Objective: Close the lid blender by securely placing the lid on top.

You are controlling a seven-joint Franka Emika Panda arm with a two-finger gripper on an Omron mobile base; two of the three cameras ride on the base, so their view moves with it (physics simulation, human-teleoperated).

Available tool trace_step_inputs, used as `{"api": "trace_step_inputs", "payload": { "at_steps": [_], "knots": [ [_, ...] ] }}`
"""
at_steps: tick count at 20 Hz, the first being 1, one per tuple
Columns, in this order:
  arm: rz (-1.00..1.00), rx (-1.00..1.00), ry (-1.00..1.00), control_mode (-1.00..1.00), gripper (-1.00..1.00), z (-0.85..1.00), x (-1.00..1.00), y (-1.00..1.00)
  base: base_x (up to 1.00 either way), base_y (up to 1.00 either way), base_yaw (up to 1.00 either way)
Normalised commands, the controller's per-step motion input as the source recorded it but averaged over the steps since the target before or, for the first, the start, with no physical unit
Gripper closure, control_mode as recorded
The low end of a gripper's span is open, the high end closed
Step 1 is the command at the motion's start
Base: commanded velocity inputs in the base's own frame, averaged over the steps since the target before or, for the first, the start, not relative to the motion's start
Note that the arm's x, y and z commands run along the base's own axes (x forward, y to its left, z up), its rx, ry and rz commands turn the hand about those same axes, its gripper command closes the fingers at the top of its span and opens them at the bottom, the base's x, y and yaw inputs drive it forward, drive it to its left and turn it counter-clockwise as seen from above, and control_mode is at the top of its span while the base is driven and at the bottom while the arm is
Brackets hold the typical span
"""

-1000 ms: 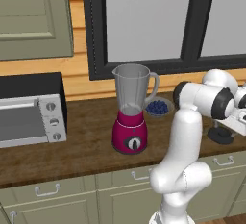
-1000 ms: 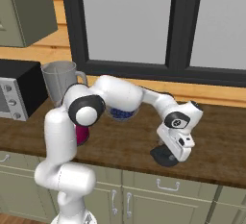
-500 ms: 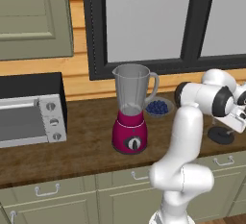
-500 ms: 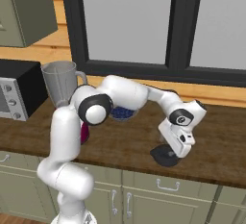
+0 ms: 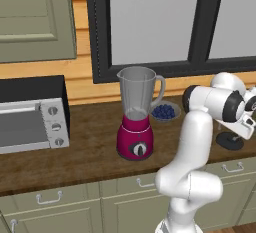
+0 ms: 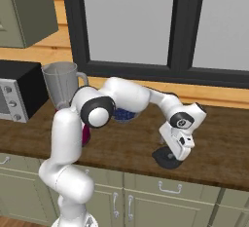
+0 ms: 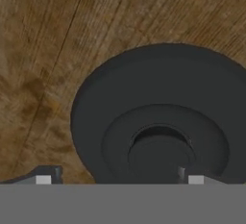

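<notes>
Here the lid (image 7: pixel 163 131) lies flat on the wooden counter (image 7: pixel 43 50), filling the lower right of the hand view, its raised knob at bottom centre. The end effector (image 7: pixel 117 179) hangs directly over it, fingertips (image 7: pixel 44 179) spread wide on either side of the knob, gripping nothing. In the left base view the blender (image 5: pixel 136 114) stands uncapped at centre frame, well apart from the lid at the right edge.

Lid (image 7: pixel 158 122): round black disc, raised centre knob, flat on wooden bench (image 7: pixel 57 40), knob up. Blender (image 5: pixel 136 114): clear grey tapered jar, side handle, magenta base, black dial; upright, uncovered, well apart from lid.
</notes>
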Motion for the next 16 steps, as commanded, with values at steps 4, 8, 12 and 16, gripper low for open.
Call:
{"api": "trace_step_inputs", "payload": {
  "at_steps": [4,8,12,16],
  "knots": [
    [0.0,0.0,0.0,-1.0,-1.0,-0.27,-0.15,-0.09,0.0,0.0,0.0],
    [0.0,0.0,0.0,-1.0,-1.0,-0.11,-0.21,-0.24,0.0,0.0,0.0],
    [0.0,0.0,0.0,-1.0,-1.0,-0.27,-0.26,-0.13,0.0,0.0,0.0],
    [0.0,0.0,0.0,-1.0,-1.0,-0.19,-0.38,-0.18,0.0,0.0,0.0]
  ]
}}
